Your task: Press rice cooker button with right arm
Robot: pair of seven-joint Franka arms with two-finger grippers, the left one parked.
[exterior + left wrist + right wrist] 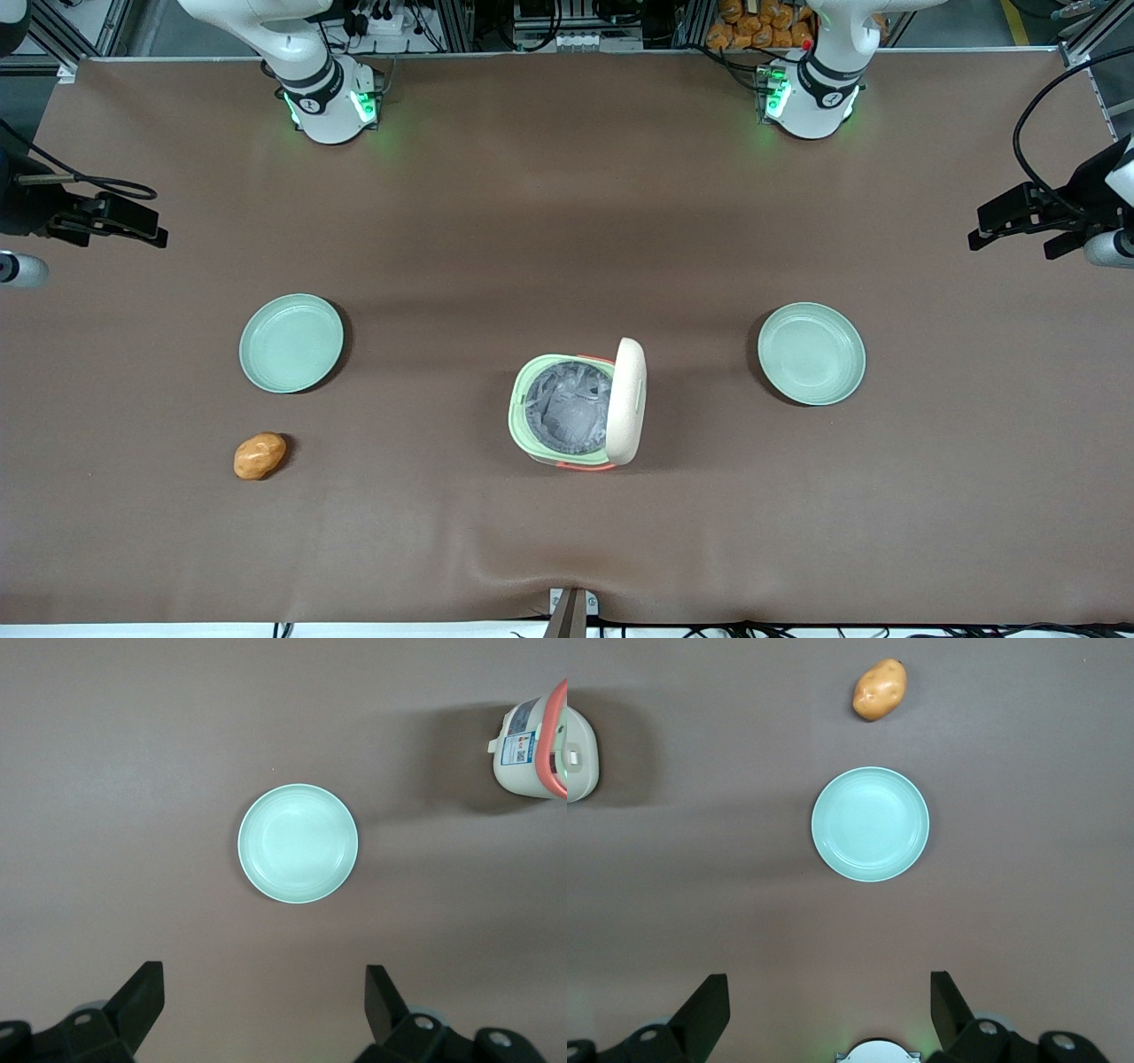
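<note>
Cooker lid stands raised as the rice cooker (574, 412) sits mid-surface, at 3 o'clock from a potato (260, 455). From the right wrist, the end effector (830, 1014) hangs wide open, empty, above a green plate (870, 824).

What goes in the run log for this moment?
claw: open, above plate | rice cooker: lid up, untouched | potato: on table | press: not yet done

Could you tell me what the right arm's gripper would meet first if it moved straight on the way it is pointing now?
Most likely the mint-green plate at the working arm's end of the table. The gripper hangs open high above it, pointing down at it, with nothing between. The potato and the rice cooker lie off that line.
</note>
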